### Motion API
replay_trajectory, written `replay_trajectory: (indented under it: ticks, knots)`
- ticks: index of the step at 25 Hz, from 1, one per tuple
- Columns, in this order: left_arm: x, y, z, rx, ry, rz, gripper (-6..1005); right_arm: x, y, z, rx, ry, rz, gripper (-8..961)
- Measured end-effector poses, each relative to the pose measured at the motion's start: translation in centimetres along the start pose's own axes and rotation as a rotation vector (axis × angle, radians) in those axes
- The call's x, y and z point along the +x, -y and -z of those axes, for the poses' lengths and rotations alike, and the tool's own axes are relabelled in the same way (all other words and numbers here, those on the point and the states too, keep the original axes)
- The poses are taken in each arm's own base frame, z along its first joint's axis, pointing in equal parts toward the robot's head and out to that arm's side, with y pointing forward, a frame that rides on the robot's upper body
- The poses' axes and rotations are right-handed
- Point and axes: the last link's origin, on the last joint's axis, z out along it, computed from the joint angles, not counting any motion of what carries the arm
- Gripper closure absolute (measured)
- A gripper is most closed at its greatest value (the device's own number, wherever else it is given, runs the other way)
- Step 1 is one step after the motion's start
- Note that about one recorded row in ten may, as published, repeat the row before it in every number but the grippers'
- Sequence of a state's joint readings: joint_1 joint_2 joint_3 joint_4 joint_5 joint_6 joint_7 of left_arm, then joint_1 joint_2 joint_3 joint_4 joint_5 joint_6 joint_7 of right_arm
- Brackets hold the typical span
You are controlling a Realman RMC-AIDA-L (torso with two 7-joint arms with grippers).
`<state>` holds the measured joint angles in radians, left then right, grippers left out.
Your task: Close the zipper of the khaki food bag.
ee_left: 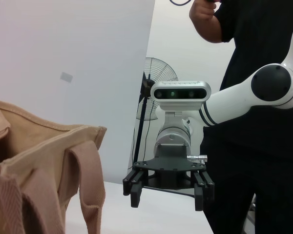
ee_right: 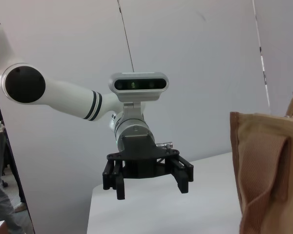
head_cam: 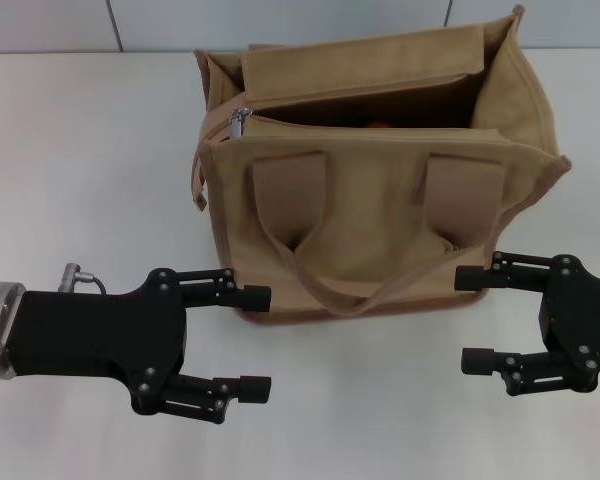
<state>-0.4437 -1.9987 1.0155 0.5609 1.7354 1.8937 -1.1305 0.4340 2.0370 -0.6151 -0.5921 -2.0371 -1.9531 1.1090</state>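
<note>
The khaki food bag (head_cam: pixel 370 215) stands upright at the middle back of the white table, one loop handle hanging down the near face. Its top gapes open. The zipper track (head_cam: pixel 365 127) runs along the near edge of the opening, with the silver pull tab (head_cam: pixel 240 122) at the bag's left end. My left gripper (head_cam: pixel 260 341) is open and empty, low in front of the bag's left bottom corner. My right gripper (head_cam: pixel 467 319) is open and empty by the bag's right bottom corner. The bag also shows in the left wrist view (ee_left: pixel 34 161) and the right wrist view (ee_right: pixel 268 165).
Something orange (head_cam: pixel 378 124) shows inside the bag. The white table (head_cam: pixel 90 160) extends to the bag's left and in front of it. A person in black (ee_left: pixel 263 97) stands behind the right arm in the left wrist view, and a fan (ee_left: pixel 158 78) stands farther back.
</note>
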Motion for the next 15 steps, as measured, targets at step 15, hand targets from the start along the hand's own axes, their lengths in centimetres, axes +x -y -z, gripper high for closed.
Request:
replay_trajectory:
  ticks: [15]
  knots:
    - [-0.09, -0.07, 0.00, -0.001, -0.001, 0.003, 184, 0.00, -0.08, 0.03, -0.002, 0.003, -0.001, 136]
